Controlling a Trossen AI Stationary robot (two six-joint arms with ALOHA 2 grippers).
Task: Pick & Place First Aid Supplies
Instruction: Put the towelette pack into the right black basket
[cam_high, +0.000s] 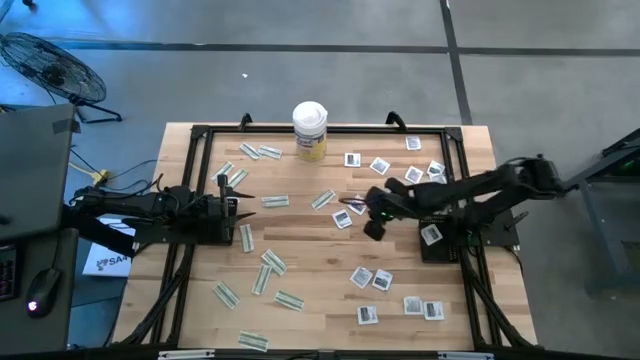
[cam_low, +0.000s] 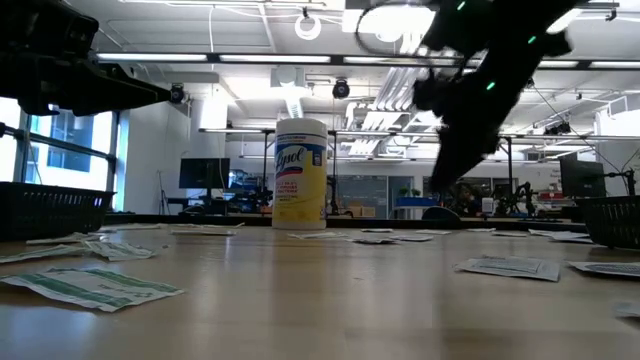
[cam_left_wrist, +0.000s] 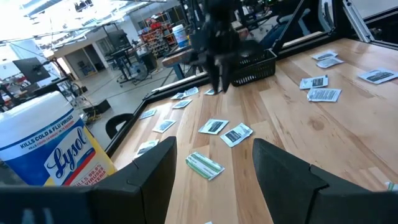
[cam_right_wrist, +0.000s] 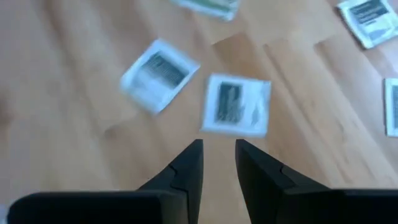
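Observation:
The first aid supplies lie flat and scattered on the wooden table: pale green-white strips (cam_high: 272, 262) mostly on the left half, white squares with a dark mark (cam_high: 370, 278) mostly on the right. My right gripper (cam_right_wrist: 217, 152) slants down over the table's middle (cam_high: 352, 207), slightly open with nothing between its fingers. It hangs just above two white squares (cam_right_wrist: 236, 106) (cam_right_wrist: 158, 74). My left gripper (cam_left_wrist: 214, 174) rests level at the table's left (cam_high: 235, 207), open and holding nothing.
A white-lidded yellow-labelled wipes canister (cam_high: 310, 130) stands at the far edge's middle. A black frame (cam_high: 200, 135) runs around the table. Dark baskets sit at the left (cam_low: 50, 208) and right (cam_low: 610, 220) sides in the low view.

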